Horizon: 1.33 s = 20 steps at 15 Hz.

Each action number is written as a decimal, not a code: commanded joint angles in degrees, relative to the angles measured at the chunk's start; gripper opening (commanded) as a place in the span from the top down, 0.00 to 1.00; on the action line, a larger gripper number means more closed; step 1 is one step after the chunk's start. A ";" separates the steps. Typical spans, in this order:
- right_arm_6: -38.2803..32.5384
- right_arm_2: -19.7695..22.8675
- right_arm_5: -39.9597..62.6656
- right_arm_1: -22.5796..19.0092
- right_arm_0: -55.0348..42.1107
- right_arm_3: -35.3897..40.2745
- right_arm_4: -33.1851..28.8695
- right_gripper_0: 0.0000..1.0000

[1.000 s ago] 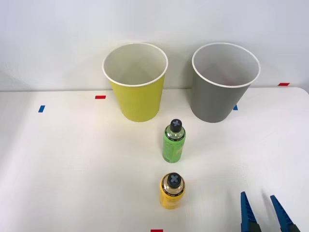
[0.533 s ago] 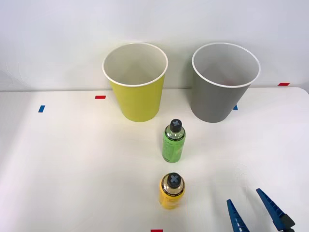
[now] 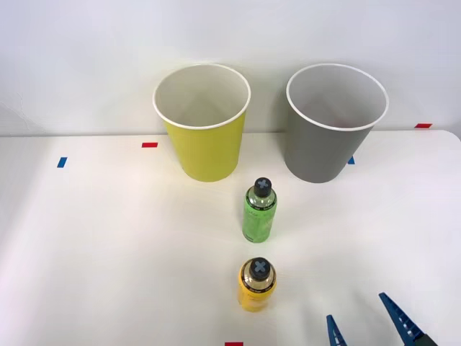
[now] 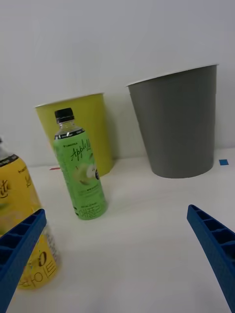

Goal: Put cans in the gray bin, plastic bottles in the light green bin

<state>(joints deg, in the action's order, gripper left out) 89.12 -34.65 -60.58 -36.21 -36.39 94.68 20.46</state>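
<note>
Two plastic bottles stand upright on the white table: a green one [image 3: 259, 212] [image 4: 80, 171] in the middle and a yellow-labelled one [image 3: 256, 284] [image 4: 22, 230] nearer the front edge, both with black caps. Behind them stand the light green bin [image 3: 203, 122] [image 4: 83, 129] and, to its right, the gray bin [image 3: 333, 123] [image 4: 177, 124]. My right gripper [image 3: 364, 323] [image 4: 117, 254] is open at the front right of the table, to the right of the yellow bottle, with nothing between its blue fingers [image 4: 215, 244]. No cans are in view.
Small red [image 3: 149, 145] and blue [image 3: 62, 162] tape marks dot the table [image 3: 108, 252]. A white wall rises right behind the bins. Open tabletop lies to the left of the bottles and between the bottles and the bins.
My right gripper has stayed open over the last second and has shifted left toward the yellow bottle. Bottles and bins have not moved.
</note>
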 commanded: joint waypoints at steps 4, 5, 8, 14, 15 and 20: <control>4.75 -10.52 -2.17 -9.31 9.85 -0.02 4.77 0.00; 4.93 -11.84 -2.35 -10.02 10.90 -0.02 4.77 0.00; 5.72 -15.18 -2.70 -10.98 14.16 -0.02 3.36 0.00; 8.27 -19.40 -2.70 -11.42 19.34 -0.02 2.31 0.00; 8.79 -20.01 -2.52 -11.42 19.96 -0.02 2.31 0.00; 11.17 -24.50 -0.06 -10.28 23.91 -0.11 4.85 0.00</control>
<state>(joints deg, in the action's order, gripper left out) 99.62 -58.26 -61.68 -47.07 -13.46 94.65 24.24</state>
